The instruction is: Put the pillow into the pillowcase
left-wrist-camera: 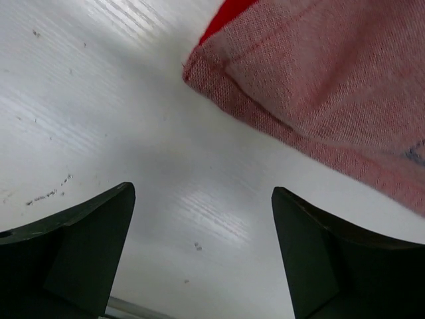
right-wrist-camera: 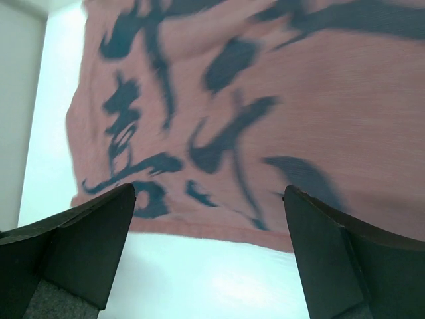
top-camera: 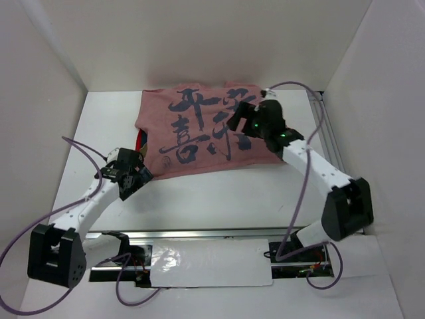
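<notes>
I see a white tabletop (top-camera: 199,193) boxed in by plain white walls (top-camera: 199,40). A metal rail (top-camera: 199,234) runs along its near edge, and a glossy white sheet (top-camera: 206,262) lies just beside that.

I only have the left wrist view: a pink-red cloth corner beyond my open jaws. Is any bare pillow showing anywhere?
Observer: No white pillow shows in any view. From above, the pillowcase lies on the table, faded side up, with large dark blue characters across it.
Operator: Where is the right gripper?
Observer: The right gripper hangs over the pillowcase's right part, jaws open, nothing between them.
</notes>
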{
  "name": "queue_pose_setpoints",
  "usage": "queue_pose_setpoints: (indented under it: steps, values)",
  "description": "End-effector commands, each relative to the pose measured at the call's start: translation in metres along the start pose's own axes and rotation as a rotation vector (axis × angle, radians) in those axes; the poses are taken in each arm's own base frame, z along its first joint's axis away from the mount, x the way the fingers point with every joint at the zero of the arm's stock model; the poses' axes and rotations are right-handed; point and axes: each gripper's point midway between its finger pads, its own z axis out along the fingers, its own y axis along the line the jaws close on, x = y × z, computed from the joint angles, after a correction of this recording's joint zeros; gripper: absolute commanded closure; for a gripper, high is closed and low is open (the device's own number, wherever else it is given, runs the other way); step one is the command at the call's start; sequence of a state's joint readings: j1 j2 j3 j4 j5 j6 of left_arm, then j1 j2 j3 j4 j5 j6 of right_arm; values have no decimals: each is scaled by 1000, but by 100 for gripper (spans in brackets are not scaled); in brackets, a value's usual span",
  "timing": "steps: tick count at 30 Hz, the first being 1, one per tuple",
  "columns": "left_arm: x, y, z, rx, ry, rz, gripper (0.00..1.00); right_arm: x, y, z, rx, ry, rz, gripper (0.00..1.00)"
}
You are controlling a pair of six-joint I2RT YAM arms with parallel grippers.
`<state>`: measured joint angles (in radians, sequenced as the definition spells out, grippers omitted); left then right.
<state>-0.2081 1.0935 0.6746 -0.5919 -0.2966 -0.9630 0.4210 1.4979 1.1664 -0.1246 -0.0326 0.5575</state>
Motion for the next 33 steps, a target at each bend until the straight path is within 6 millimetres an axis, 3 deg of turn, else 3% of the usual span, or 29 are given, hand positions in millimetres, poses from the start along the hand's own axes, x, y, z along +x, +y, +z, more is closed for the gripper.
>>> queue_pose_setpoints:
  steps: [1,2,3,5,6,8,10,14,16,21,26,27,29,30,32,33]
  values:
    - [-29,-9,15,36,-53,5,4,-6,-66,-40,205,-34,33,0]
    - [-29,-6,20,36,-61,5,4,-6,-82,-48,245,-28,41,0]
    - [-35,-4,26,34,-77,3,4,-10,-111,-57,309,-39,78,0]
    - [-32,5,35,15,-71,8,5,-14,-134,-72,364,-54,103,0]
    - [-31,7,39,17,-64,24,5,-8,-160,-80,438,-40,135,0]
    - [-38,1,44,48,-89,21,8,-9,-178,-90,479,-53,164,0]
    - [-40,-3,50,61,-88,12,8,-5,-193,-95,486,-39,205,0]
    - [-51,-3,65,80,-99,15,8,3,-201,-100,472,-9,216,0]
    - [-65,-10,68,98,-136,47,12,8,-202,-102,480,11,212,0]
    - [-65,-17,80,130,-88,90,23,9,-215,-109,533,12,214,0]
    - [-56,-26,97,163,26,118,50,12,-225,-111,548,10,236,0]
    - [-50,-27,105,159,69,121,59,12,-225,-111,548,10,236,0]
    - [-45,-27,111,160,111,114,67,11,-228,-113,555,5,242,0]
    - [-42,-28,112,162,133,114,73,11,-228,-113,555,5,242,0]
    - [-39,-28,113,164,147,102,97,15,-235,-114,577,14,251,0]
    - [-35,-26,114,159,154,102,100,19,-238,-111,580,21,253,0]
